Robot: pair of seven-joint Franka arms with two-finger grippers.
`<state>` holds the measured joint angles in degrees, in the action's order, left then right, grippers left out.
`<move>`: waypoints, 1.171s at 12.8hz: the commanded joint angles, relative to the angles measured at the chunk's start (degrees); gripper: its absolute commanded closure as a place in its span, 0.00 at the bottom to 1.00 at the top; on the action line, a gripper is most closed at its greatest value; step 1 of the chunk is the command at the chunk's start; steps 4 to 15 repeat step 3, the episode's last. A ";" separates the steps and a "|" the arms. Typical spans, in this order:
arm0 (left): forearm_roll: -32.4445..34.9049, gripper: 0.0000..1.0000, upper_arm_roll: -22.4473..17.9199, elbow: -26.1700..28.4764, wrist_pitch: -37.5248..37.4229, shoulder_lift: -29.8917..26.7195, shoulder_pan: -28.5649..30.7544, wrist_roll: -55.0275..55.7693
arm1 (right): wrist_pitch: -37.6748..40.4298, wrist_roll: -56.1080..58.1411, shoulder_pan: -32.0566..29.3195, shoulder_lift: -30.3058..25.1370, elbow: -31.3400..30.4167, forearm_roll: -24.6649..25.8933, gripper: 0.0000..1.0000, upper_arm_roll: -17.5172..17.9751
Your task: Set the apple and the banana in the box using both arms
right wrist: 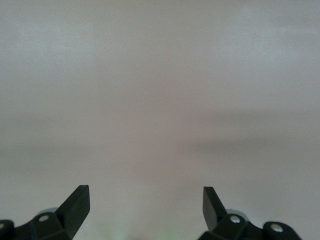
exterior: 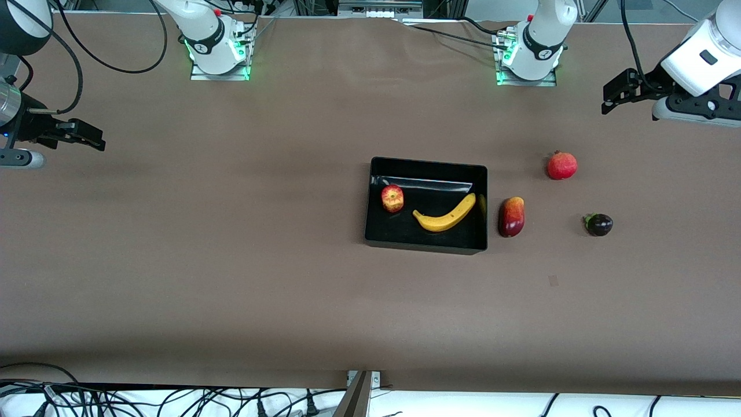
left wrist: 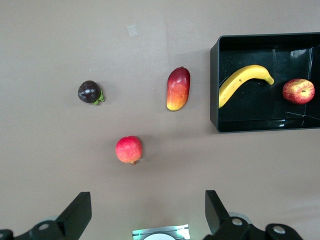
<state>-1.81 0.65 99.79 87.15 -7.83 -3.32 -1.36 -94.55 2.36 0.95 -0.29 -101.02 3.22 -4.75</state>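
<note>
Both fruits sit in the box (exterior: 427,249), and I hold nothing on either side. The apple (exterior: 392,198) rests on the box floor toward my right arm's end, close to that wall, its yellowish dimpled top facing up. The banana (exterior: 445,216) lies beside it, toward my left arm's end, apart from the apple; one tip reaches up near the wall at that end, and the other tip points toward the middle of the floor. The box itself stands on the brown surface (exterior: 231,260) about midway between my two bases, nearer the front camera than both.

My left gripper (exterior: 619,92) hangs in the air over bare surface at my left arm's end, jaws spread wide and empty. From the left wrist camera I see past my open fingers (left wrist: 77,212) to the whole spread below. My right gripper (exterior: 87,134) hovers over bare surface at my right arm's end, jaws parted as well, nothing between them. The right wrist camera shows only plain brown surface past my fingers (right wrist: 77,202).

Outside the box there are three more fruits. A mango (exterior: 512,216) lies just beside the box wall at my left arm's end, not touching it. A pomegranate (exterior: 561,165) sits farther from the front camera. A small dark mangosteen (exterior: 598,224) lies farther toward my left arm's end, well apart from the mango.
</note>
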 commanded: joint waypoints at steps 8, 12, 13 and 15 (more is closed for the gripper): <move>-1.18 0.00 0.40 -1.35 -0.75 0.53 1.30 1.09 | 0.33 -1.12 -0.08 0.55 1.44 0.29 0.00 -0.26; -1.18 0.00 0.40 -1.35 -0.75 0.53 1.30 1.09 | 0.33 -1.12 -0.08 0.55 1.44 0.29 0.00 -0.26; -1.18 0.00 0.40 -1.35 -0.75 0.53 1.30 1.09 | 0.33 -1.12 -0.08 0.55 1.44 0.29 0.00 -0.26; -1.18 0.00 0.40 -1.35 -0.75 0.53 1.30 1.09 | 0.33 -1.12 -0.08 0.55 1.44 0.29 0.00 -0.26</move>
